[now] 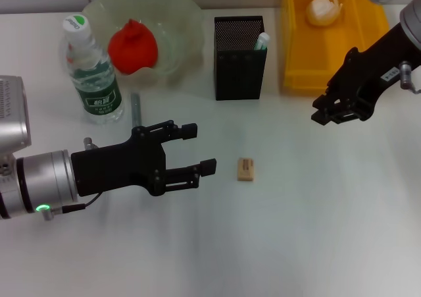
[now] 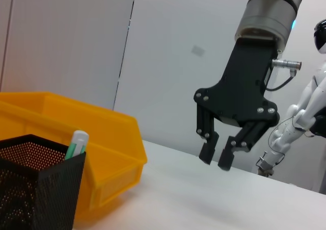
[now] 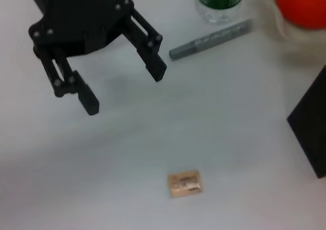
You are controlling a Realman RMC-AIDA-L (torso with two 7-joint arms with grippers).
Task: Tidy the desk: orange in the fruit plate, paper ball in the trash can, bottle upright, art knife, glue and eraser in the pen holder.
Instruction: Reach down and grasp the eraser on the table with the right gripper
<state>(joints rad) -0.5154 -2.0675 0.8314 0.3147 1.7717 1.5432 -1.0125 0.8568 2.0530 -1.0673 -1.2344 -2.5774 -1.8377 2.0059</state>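
Note:
My left gripper [image 1: 200, 149] hovers open and empty over the table, a short way left of the beige eraser [image 1: 246, 168]; the right wrist view shows the same gripper [image 3: 125, 90] and eraser [image 3: 186, 184]. The grey art knife [image 1: 135, 109] lies by the upright bottle [image 1: 92, 73]. The orange [image 1: 133, 47] rests in the fruit plate [image 1: 177, 14]. A glue stick [image 1: 262, 41] stands in the black pen holder [image 1: 240, 58]. The paper ball [image 1: 323, 10] lies in the yellow trash can [image 1: 299, 66]. My right gripper [image 1: 335, 116] hangs in front of the can, slightly open and holding nothing.
Plate, pen holder and trash can stand in a row along the table's back edge. White table surface spreads around the eraser and toward the front. A white humanoid robot [image 2: 310, 112] stands beyond the table's right side.

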